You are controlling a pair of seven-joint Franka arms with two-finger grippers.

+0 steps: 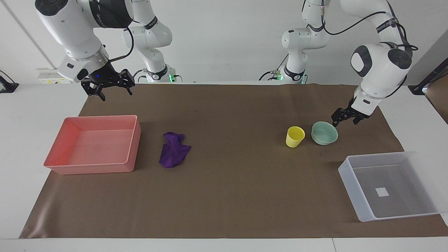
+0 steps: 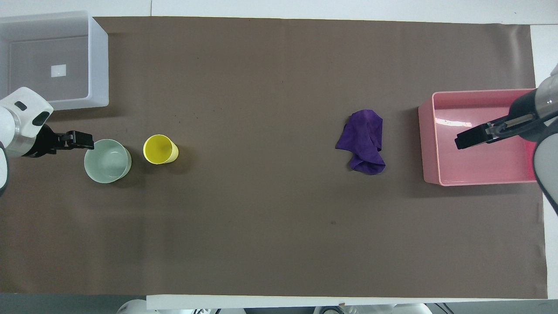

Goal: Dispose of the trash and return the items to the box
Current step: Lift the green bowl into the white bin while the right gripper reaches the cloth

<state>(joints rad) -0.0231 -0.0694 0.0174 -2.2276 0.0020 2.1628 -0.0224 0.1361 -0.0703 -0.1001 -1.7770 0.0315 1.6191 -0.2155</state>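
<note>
The trash, a wrinkled purple cloth (image 1: 173, 150) (image 2: 362, 141), lies flat on the brown mat beside the pink tray. A yellow cup (image 1: 294, 136) (image 2: 160, 149) stands upright next to a pale green bowl (image 1: 324, 133) (image 2: 107, 160). My left gripper (image 1: 344, 121) (image 2: 85, 140) is open and still well above the bowl's rim, on the side toward the left arm's end of the table; it holds nothing. The whitish box (image 1: 350, 182) (image 2: 99, 61) holds only its white label. My right gripper (image 1: 116, 94) (image 2: 464, 140) hangs open over the pink tray, with nothing in it.
The pink tray (image 1: 91, 167) (image 2: 427, 144) sits at the right arm's end of the table. A brown mat (image 1: 227, 192) covers most of the table, and white tabletop shows around it. The box is farther from the robots than the bowl.
</note>
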